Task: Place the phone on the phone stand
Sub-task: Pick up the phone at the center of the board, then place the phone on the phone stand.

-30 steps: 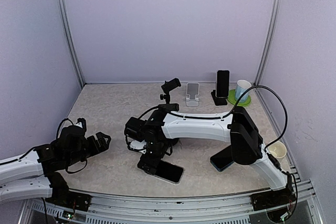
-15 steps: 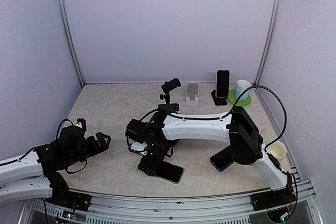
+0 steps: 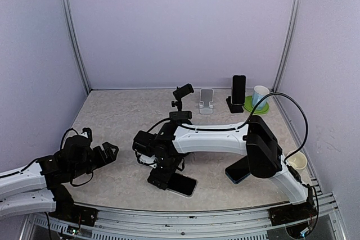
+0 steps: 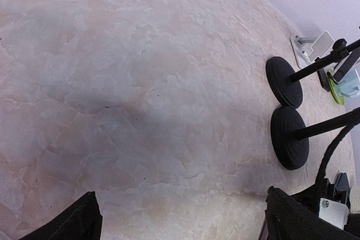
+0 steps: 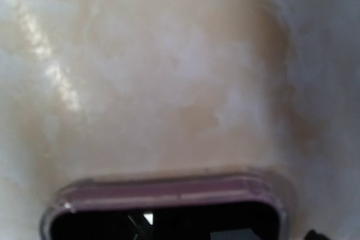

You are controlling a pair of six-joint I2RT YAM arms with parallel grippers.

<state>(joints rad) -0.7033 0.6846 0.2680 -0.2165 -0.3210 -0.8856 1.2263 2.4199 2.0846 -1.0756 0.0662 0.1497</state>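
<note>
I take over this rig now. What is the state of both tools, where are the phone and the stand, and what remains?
Left tool: open, empty, idle at the left.
Right tool: open, low over the phone, no grip visible.
Phone: flat on the table, near the front.
White stand: empty, at the back.
Done: approach only.
Remaining: grasp, lift, set on stand.

The left arm (image 3: pixel 34 175) is lying low and folded near its base. The left gripper (image 3: pixel 109 151) is pointing forward and to the right, jaws standing wide apart (its dark fingertips (image 4: pixel 73 223) are showing at the wrist view's bottom corners). The right arm (image 3: pixel 214 136) is lying stretched across to the left, wrist bent down. The right gripper (image 3: pixel 160 177) is pointing downward, jaws spread wide.
</note>
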